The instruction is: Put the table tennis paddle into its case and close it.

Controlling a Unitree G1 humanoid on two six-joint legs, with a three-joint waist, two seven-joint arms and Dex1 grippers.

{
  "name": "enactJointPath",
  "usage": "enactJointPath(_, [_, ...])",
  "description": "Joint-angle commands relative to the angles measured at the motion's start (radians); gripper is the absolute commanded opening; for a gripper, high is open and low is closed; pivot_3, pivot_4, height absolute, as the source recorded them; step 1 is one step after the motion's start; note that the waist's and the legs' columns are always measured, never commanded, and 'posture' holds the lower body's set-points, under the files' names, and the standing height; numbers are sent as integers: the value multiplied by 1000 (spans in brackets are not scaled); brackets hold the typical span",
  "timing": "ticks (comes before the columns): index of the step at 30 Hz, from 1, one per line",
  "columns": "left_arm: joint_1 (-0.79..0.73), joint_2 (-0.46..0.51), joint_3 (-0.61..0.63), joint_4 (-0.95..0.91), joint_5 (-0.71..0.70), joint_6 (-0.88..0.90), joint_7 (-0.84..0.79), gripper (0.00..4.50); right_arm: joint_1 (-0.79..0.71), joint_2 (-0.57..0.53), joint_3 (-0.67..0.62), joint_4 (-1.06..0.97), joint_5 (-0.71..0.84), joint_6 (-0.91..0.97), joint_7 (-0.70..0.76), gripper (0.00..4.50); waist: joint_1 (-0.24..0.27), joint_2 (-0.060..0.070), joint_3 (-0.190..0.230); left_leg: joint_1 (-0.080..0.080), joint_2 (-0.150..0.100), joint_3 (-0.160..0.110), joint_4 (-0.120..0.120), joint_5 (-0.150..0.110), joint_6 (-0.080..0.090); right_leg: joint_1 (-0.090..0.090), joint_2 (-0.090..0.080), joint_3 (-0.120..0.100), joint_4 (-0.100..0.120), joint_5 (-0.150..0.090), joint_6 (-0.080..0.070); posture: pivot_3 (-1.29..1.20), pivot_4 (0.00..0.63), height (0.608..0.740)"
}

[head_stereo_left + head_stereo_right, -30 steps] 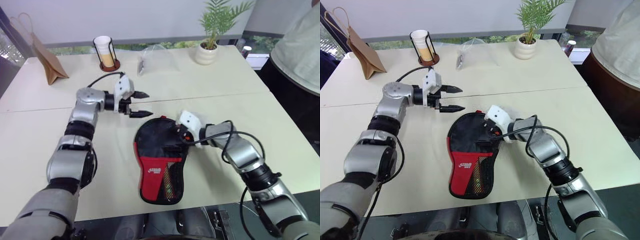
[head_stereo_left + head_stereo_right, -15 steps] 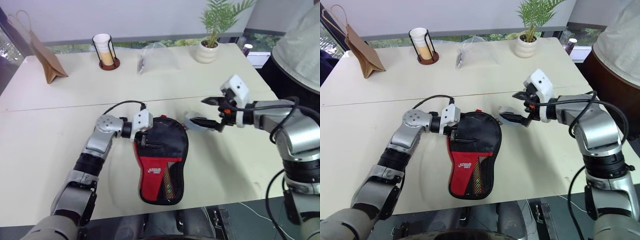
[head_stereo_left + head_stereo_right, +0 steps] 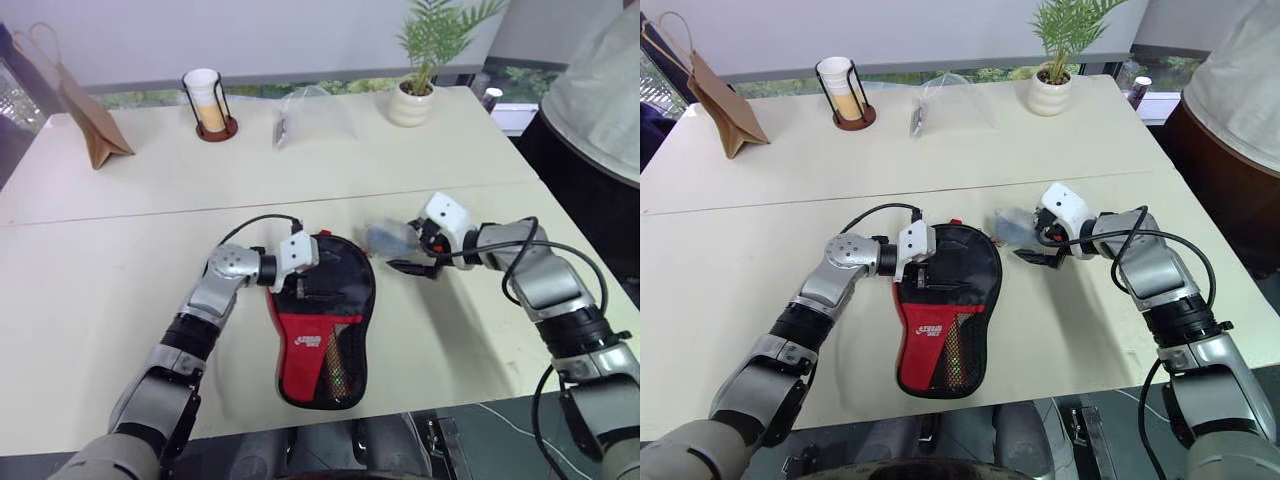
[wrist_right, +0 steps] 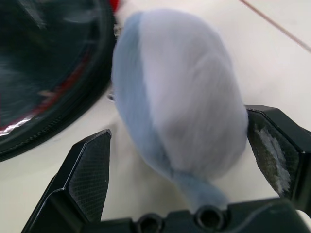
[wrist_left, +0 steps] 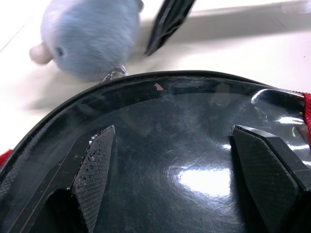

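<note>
The case (image 3: 318, 335), a black paddle-shaped pouch with a red logo panel and mesh pocket, lies flat on the table near its front edge. In the left wrist view a glossy black round face (image 5: 184, 160), apparently the table tennis paddle's rubber, lies inside the case's black rim. My left gripper (image 3: 308, 283) is open, its fingers spread low over that face at the case's upper left. To the right of the case, my right gripper (image 3: 398, 251) is open with its fingers on either side of a pale blue plush charm (image 4: 180, 97) lying on the table.
Along the table's far side stand a brown paper bag (image 3: 90, 125), a cup in a black wire holder (image 3: 208, 100), a clear plastic bag (image 3: 310, 120) and a potted plant (image 3: 415, 95). A person (image 3: 600, 90) stands at the right edge.
My left gripper came down and right from above the table onto the case's upper left. My right gripper left the case's top right, swung out to the right, then dropped around the blue plush charm.
</note>
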Motion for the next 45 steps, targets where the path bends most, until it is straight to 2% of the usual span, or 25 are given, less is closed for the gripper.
enactJointPath(1, [18, 12, -26, 26, 32, -4, 18, 3951, -45, 20, -15, 20, -11, -36, -2, 4500, -1, 0, 0, 0, 0, 0, 0, 0, 0, 0, 0, 0, 0, 0, 0, 0, 150, 740])
enactJointPath(9, [25, 15, -32, 26, 32, -8, 33, 3951, -74, 43, -25, 54, -10, -35, 7, 4500, 0, 0, 0, 1, 0, 0, 1, 0, 0, 1, 0, 0, 0, 0, 0, 0, 150, 740])
enactJointPath(10, [27, 15, -31, 23, 28, -3, 32, 4008, -78, 45, -28, 58, -9, -31, 5, 3934, 0, 0, 0, 1, 0, 0, 0, 0, 0, 1, 0, 0, 0, 0, 0, 0, 150, 740])
enactJointPath(11, [30, 15, -31, 18, 26, 1, 31, 4008, -78, 46, -30, 59, -7, -28, 4, 3735, 0, 0, 0, 1, 0, 0, 0, 0, 0, 1, 0, 0, 0, 0, 0, 0, 150, 740])
enactJointPath(12, [34, 17, -33, 14, 25, 3, 31, 4008, -77, 45, -31, 56, -5, -27, 8, 3311, -1, 0, 0, 1, 0, 0, 0, 0, 0, 1, 0, 0, 0, 0, 0, 0, 150, 740])
enactJointPath(17, [61, 33, -42, -10, 24, 22, 22, 4008, -43, 37, -28, 8, -3, -23, 20, 827, -2, 1, 0, 1, 0, 0, 0, 0, 0, 1, 0, 0, 0, 0, 0, 0, 150, 740])
enactJointPath(19, [58, 40, -47, 2, 30, 28, 17, 4008, -34, 29, -25, -10, -8, -19, 24, 82, -2, 1, 0, 1, 0, 0, 0, 0, 0, 1, 0, 0, 0, 0, 0, 0, 150, 740])
enactJointPath(26, [30, 45, -72, 62, 55, 20, 21, 4008, 12, -11, -27, -94, -25, 27, 24, 37, -2, 1, -1, 2, 0, 0, 0, 0, 0, 2, 0, 0, 0, 0, 0, 0, 150, 740])
enactJointPath(45, [61, 49, -87, 47, 58, 55, 61, 4008, 340, -190, -124, -575, 7, 219, 19, 37, 4, 3, -6, 8, 0, -1, 0, 0, 0, 10, 0, 0, -1, -1, 0, 0, 150, 740])
